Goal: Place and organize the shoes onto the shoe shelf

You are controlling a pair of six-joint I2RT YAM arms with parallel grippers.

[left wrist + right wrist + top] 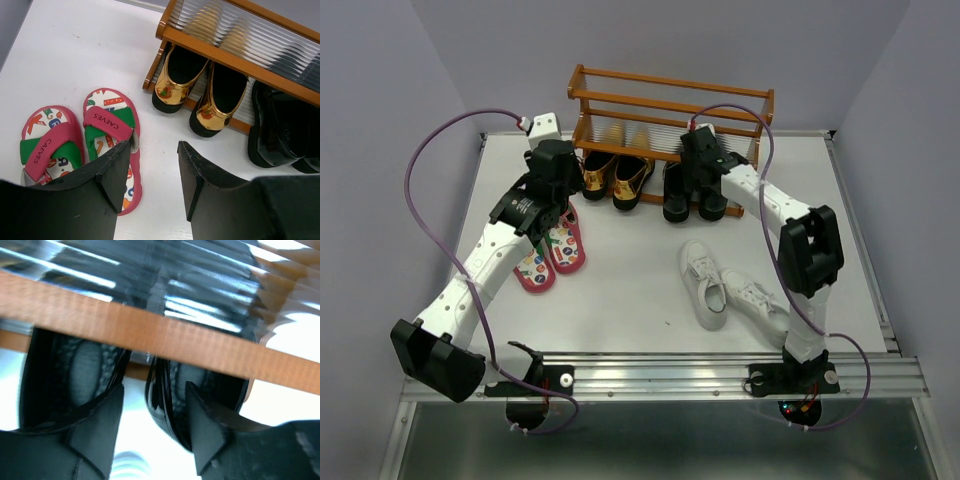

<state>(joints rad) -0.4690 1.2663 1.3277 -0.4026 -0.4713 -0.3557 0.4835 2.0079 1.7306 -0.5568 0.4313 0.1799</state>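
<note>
1. White tabletop (620, 320) under plain grey walls carries the shoe shelf (670, 100) at its far edge: one rack with two slatted tiers.
2. On the lower tier, the two gold loafers (180, 82) sit side by side with their heels poking out. Just to their right are the two black boots (692, 195), also toes-in.
3. Not yet shelved are two pink flip-flops (552, 255), side by side on the table near the shelf's left end. Two white sneakers (730, 290) lie touching at an angle, nearer the right arm's base. That makes eight shoes in four pairs.
4. Handling, as I judge it:
   - The flip-flops look light and floppy, best pinched at the strap or the sole edge.
   - The sneakers look soft and light, so the heel collar should give the best hold.
   - The boots look heavier and glossy, perhaps slippery, and are best taken by the shaft rim.
5. The left gripper (155, 150) hangs released over bare table, just beside the right flip-flop and holding nothing.
6. The right gripper (154, 390) is spread wide at the boots' openings, its fingers straddling their neighbouring walls. It is not clenched.
</note>
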